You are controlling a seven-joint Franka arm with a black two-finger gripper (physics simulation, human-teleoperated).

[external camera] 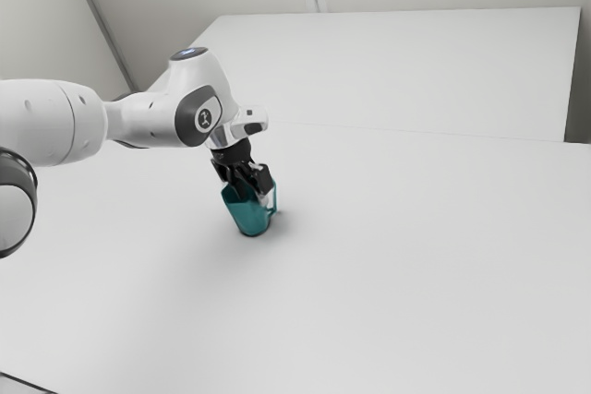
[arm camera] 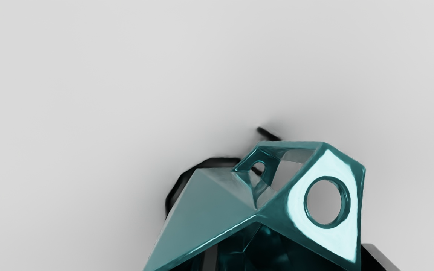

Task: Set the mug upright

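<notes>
wide plain white table with a smooth surface point(external camera: 416, 274), glossy teal faceted mug on it point(external camera: 250, 218), soft grey shadow beside the mug

Legible texts, labels, brands, numbers: none.
Arm: one pale emblem point(external camera: 204, 119) is showing on a dark round joint cover point(external camera: 192, 105), staying unreadable at this scale; one small bluish mark point(external camera: 190, 52) is sitting on the upper cap point(external camera: 176, 55), forming no readable characters.

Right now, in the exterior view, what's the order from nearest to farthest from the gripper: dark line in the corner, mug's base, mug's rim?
1. Mug's rim, right beside the gripper.
2. Mug's base, just below the gripper.
3. Dark line, away in the exterior view's lower left corner.
</notes>
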